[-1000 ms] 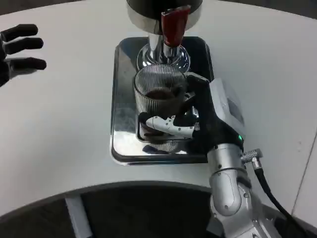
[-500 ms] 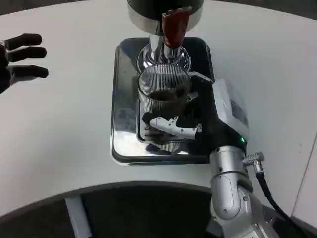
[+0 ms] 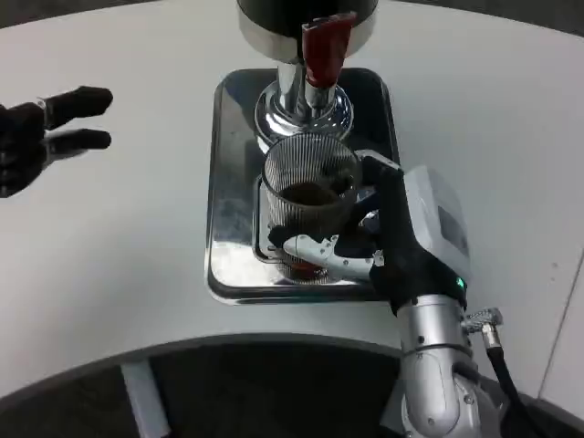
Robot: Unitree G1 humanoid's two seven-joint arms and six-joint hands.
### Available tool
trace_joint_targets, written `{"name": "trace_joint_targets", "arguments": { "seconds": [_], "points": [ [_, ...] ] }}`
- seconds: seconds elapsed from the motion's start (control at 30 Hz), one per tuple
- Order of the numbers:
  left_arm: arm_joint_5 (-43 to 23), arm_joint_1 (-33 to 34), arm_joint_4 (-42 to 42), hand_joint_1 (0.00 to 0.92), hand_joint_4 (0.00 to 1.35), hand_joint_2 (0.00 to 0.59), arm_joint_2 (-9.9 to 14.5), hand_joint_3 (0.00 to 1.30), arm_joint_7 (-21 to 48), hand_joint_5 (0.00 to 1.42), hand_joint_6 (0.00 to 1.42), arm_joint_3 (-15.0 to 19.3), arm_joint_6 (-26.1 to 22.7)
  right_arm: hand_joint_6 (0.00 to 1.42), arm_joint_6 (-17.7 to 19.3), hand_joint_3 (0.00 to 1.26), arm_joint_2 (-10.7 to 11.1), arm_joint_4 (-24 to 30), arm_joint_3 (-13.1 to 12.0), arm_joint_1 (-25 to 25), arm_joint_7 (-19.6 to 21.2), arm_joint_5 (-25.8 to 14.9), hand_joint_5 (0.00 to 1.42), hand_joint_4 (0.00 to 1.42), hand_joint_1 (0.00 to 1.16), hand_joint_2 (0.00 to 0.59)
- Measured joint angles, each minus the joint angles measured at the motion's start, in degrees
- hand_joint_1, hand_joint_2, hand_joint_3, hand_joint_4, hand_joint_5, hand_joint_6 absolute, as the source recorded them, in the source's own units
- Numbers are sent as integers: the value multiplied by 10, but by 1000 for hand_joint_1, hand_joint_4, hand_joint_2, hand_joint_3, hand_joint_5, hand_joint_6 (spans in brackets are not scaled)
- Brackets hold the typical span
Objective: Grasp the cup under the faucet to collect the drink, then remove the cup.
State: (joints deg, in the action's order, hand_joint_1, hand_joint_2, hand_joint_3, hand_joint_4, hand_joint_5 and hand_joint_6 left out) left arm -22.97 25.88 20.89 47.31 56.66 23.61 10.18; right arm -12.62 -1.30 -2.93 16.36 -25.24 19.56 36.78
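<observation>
My right hand (image 3: 365,239) grips the cup (image 3: 308,196) on the tray (image 3: 233,182). My left hand (image 3: 36,137) is open near the desk's (image 3: 119,237) left edge.

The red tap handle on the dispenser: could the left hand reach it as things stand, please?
Probably yes: the left hand is open over bare table, and the red tap handle stands exposed above the cup held by the right hand.

Right hand (image 3: 365,239) reaches in from lower right, fingers wrapped round the cup (image 3: 308,196) — left hand (image 3: 41,137) hovers at the left edge, fingers apparently spread — holding nothing.
</observation>
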Motion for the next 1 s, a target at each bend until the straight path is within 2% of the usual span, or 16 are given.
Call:
{"name": "trace_joint_targets", "arguments": {
  "seconds": [0.23,0.43,0.7,1.0],
  "points": [
    [15,-34,-35,0,0,96,-15,55,-14,7,0,-19,43,1328,-11,962,8,62,8,49,-27,13,1235,1187,976,207],
    [37,-70,-61,0,0,79,-33,2,-34,0,0,-33,81,1335,-21,964,17,122,11,94,-55,24,1231,1187,980,190],
    [60,-104,-87,0,0,68,-56,0,-57,0,0,-57,136,1338,-22,963,20,196,11,122,-75,41,1244,1187,982,189],
    [101,-127,-109,0,0,61,-64,0,-83,0,0,-83,192,1341,-24,962,20,255,11,161,-93,55,1245,1187,982,189]
  ]
}}
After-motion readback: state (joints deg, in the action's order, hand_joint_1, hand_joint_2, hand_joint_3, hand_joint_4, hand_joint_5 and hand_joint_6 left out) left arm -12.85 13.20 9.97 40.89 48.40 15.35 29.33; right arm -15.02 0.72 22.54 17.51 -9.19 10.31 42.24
